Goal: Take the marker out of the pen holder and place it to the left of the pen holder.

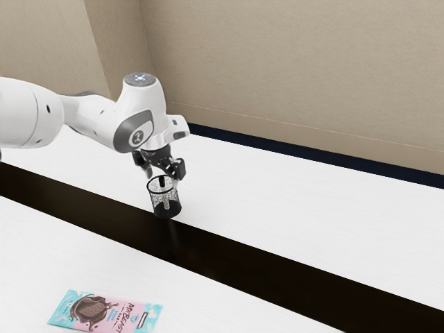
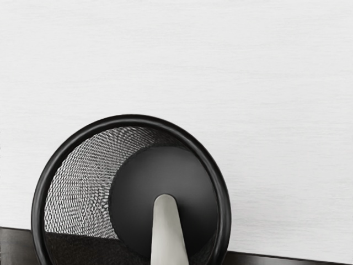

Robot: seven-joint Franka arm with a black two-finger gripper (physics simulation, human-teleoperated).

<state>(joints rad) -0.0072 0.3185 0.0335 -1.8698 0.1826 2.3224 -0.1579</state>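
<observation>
Marker (image 1: 162, 182) is seen inside the mesh pen holder (image 1: 155, 202), left of centre in the exterior view, with its dark end uppermost and its pale shaft reaching down towards the base. Directly above the holder's mouth the gripper (image 1: 162, 177) is held, its fingers spread apart, with the marker's upper end between them and no grip to be made out. The step in hand is judged to be the grasp: the marker has yet to be lifted out. Next, the fingers should be centred on the shaft, lowered slightly if needed, and closed without the rim being pinched. A straight upward lift should then be made until the lower end is clear; if the shaft is drawn out at a slant, the light-looking holder could be dragged or tipped. Only after that should the marker be laid on the counter (image 1: 291, 222), left of the holder.
</observation>
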